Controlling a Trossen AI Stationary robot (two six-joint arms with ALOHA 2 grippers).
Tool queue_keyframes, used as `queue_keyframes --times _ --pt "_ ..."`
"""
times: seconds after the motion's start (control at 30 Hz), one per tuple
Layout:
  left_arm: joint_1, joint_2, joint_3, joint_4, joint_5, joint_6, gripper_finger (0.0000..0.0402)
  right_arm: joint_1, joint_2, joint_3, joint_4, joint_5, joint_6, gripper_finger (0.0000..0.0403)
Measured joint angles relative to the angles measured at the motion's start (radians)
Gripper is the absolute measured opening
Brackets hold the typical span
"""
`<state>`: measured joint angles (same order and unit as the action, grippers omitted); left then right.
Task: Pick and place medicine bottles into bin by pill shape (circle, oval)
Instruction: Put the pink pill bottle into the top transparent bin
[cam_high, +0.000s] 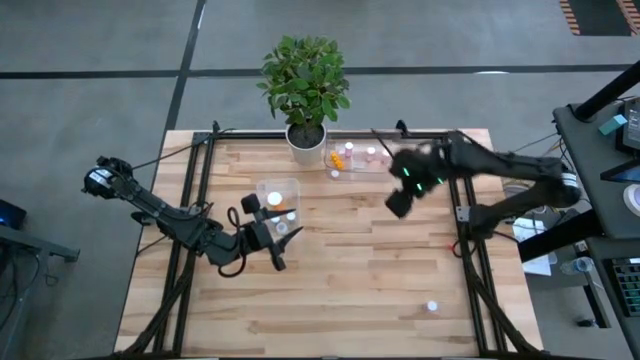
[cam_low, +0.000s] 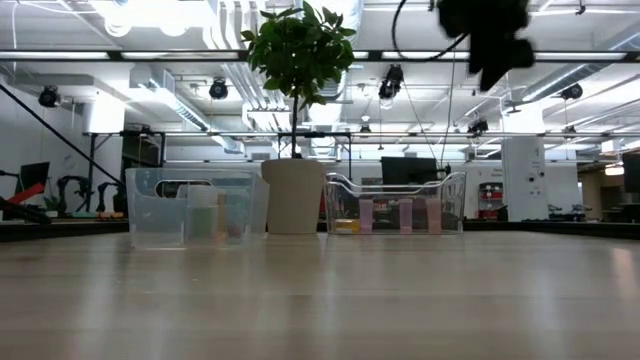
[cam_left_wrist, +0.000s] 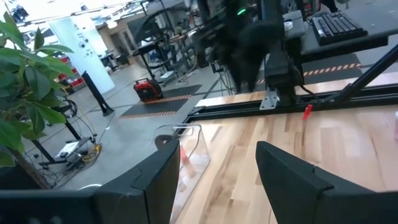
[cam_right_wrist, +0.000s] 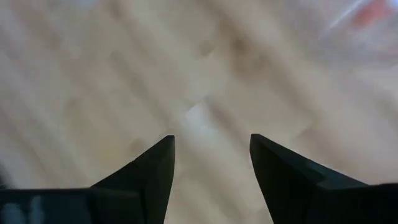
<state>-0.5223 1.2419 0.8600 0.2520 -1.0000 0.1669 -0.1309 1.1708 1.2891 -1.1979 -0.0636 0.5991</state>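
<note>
Several medicine bottles (cam_high: 352, 156) with white caps and orange or pinkish bodies stand in a clear bin (cam_high: 372, 170) at the table's far side, right of the plant pot; they also show in the low view (cam_low: 405, 214). A second clear bin (cam_high: 279, 186) left of centre holds a few bottles (cam_high: 274, 200). One bottle (cam_high: 432, 306) stands alone near the table's front right. My left gripper (cam_high: 280, 240) is open and empty just on the near side of the second bin. My right gripper (cam_high: 398, 207) is open and empty, raised above the table on the near side of the far bin.
A potted plant (cam_high: 305, 85) stands at the table's far edge between the two bins, its white pot (cam_low: 294, 196) showing in the low view. Dark rails (cam_high: 196, 190) run along the table's left and right sides. Bare wood (cam_high: 350, 280) fills the middle and near part.
</note>
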Motion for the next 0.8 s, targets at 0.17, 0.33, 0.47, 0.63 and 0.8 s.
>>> queue_keyframes --times 0.17,0.33,0.47,0.63,0.8 --pt "-0.011 0.0 0.0 0.0 0.001 0.0 0.0196 0.324 -0.066 -0.055 0.001 0.01 0.385 0.0201" --pt "-0.011 0.0 0.0 0.0 0.002 -0.003 0.0196 0.613 -0.026 -0.096 0.005 0.038 0.727 0.0201" --pt "-0.017 0.0 0.0 0.0 0.001 -0.003 0.0196 0.787 0.053 -0.126 0.006 0.037 0.942 0.0201" --pt "-0.025 0.0 0.0 0.0 0.001 -0.003 0.0196 0.945 0.16 -0.149 0.03 0.005 1.145 0.0201" --pt "-0.029 0.0 0.0 0.0 0.001 -0.003 0.0196 1.031 0.244 -0.154 0.103 -0.001 1.271 0.0201"
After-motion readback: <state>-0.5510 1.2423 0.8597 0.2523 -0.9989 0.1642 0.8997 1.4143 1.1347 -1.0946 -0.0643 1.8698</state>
